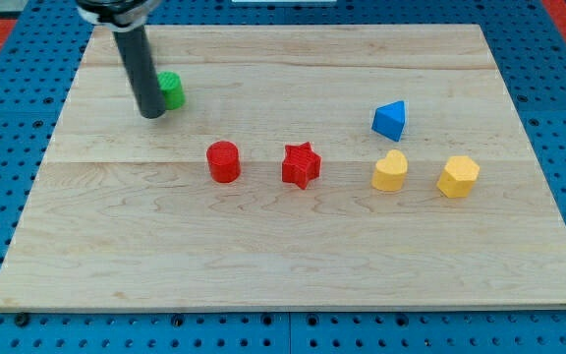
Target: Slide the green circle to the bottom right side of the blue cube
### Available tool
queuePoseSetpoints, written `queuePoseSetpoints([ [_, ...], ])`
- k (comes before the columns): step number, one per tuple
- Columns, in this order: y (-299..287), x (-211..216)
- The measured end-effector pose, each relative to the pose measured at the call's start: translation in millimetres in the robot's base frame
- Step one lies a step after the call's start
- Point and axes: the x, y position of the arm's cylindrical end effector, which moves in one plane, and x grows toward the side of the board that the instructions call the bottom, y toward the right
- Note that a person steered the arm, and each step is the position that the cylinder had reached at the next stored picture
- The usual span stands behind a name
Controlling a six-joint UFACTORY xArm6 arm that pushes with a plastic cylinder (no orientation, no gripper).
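The green circle (171,89) sits at the upper left of the wooden board (293,265), partly hidden by my rod. My tip (151,115) rests on the board just left of and slightly below the green circle, touching or nearly touching it. The blue cube (389,120) stands far off toward the view's right, at about the same height.
A red cylinder (223,161) and a red star (301,164) stand in the middle of the board. A yellow heart (390,171) and a yellow hexagonal block (458,176) lie just below the blue cube. A blue pegboard surrounds the board.
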Motion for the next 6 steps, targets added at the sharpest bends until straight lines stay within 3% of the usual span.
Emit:
queuePoseSetpoints([
  [3,39,0],
  [4,50,-24],
  [5,8,-46],
  [6,37,-46],
])
